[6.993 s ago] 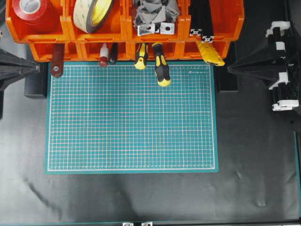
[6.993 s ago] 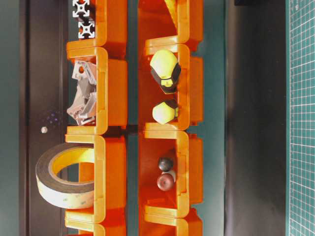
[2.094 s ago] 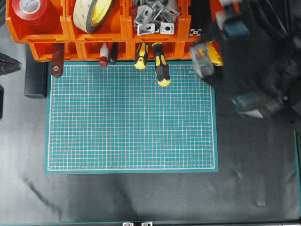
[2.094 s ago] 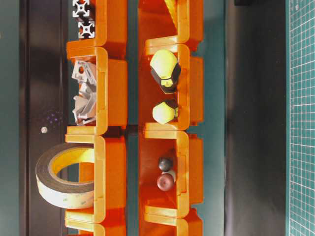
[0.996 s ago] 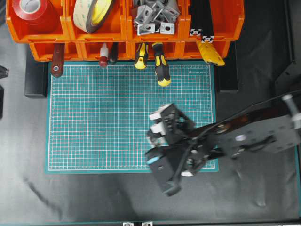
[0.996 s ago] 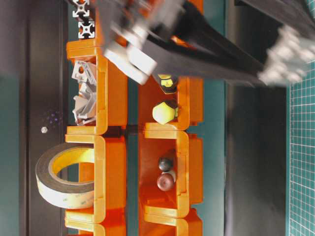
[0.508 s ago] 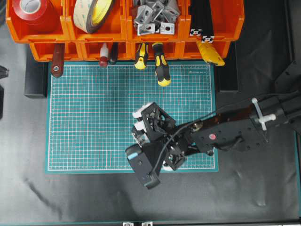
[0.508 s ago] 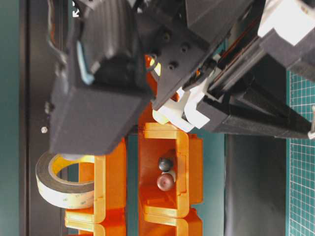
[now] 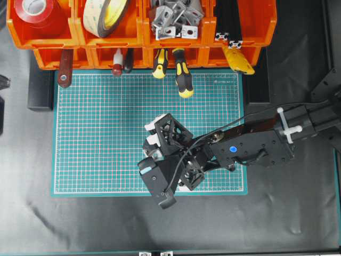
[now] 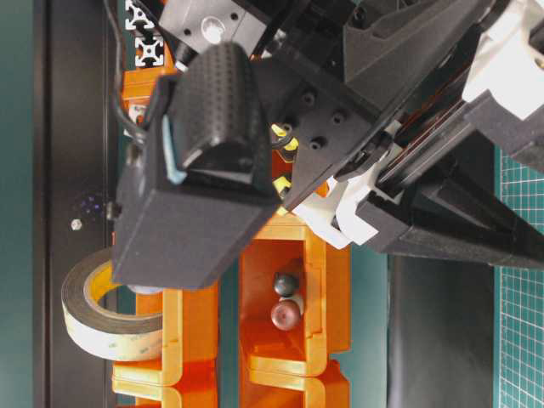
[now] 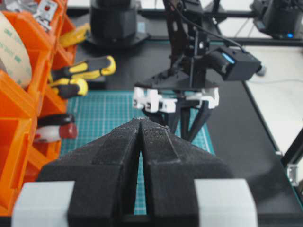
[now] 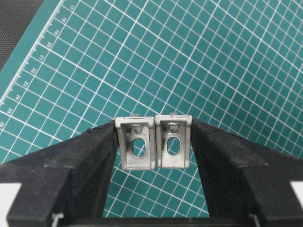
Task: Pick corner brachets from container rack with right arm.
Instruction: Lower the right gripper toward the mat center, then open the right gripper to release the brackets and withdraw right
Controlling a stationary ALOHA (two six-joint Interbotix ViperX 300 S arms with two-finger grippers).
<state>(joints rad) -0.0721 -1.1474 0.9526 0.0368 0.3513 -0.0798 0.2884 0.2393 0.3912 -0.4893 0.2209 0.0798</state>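
My right gripper (image 12: 154,124) is shut on two corner brackets, held side by side between the black pads: one on the left (image 12: 137,143) and one on the right (image 12: 173,141). They hang just above the green mat (image 12: 199,56). In the overhead view the right gripper (image 9: 166,140) is over the mat's front middle. The orange container rack (image 9: 133,40) stands along the back; one upper bin holds more brackets (image 9: 175,16). My left gripper (image 11: 141,120) is shut and empty, off the mat's left side, facing the right gripper (image 11: 189,135).
Yellow-black screwdrivers (image 9: 182,77) stick out of the lower bins over the mat's back edge. A tape roll (image 9: 106,13), red tape (image 9: 34,10) and black slotted bars (image 9: 228,21) sit in other upper bins. The green mat (image 9: 96,133) lies on a black tabletop.
The right arm went from the bracket bin down to the mat's front and has shifted left and slightly back over the last second. The left gripper has moved only a little.
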